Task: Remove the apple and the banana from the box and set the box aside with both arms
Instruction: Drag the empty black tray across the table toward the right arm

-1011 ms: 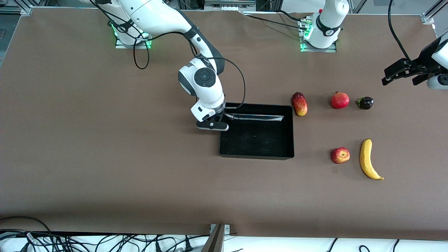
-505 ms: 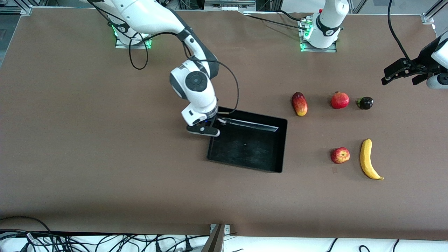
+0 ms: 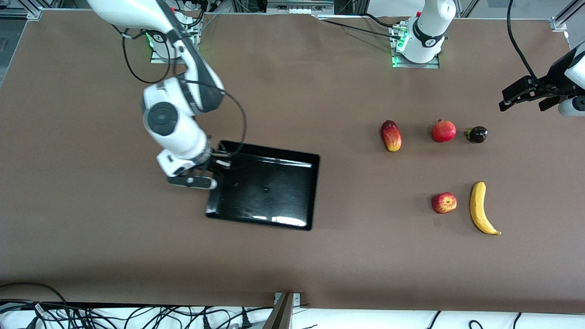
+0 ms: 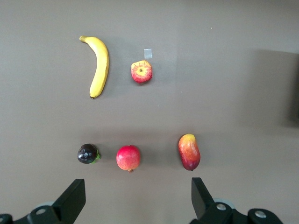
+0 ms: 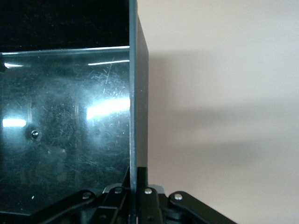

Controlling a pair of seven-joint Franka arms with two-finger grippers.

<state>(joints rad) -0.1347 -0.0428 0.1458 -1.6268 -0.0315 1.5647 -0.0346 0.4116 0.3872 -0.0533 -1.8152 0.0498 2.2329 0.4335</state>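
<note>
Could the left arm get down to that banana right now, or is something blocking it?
Probably yes. The left tool hangs open in the air at its own end of the table, holding nothing. The banana lies in the open with only the apple beside it, apart from it. The right tool is busy gripping the black tray.

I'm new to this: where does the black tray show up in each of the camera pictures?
Front view: black tray mid-table, its wall clamped in the right pincer.
Left wrist view: not identifiable; only fruits show clearly.
Right wrist view: tray fills one side, wall pinched.
Shared landmark: the speck on the tray floor.
</note>
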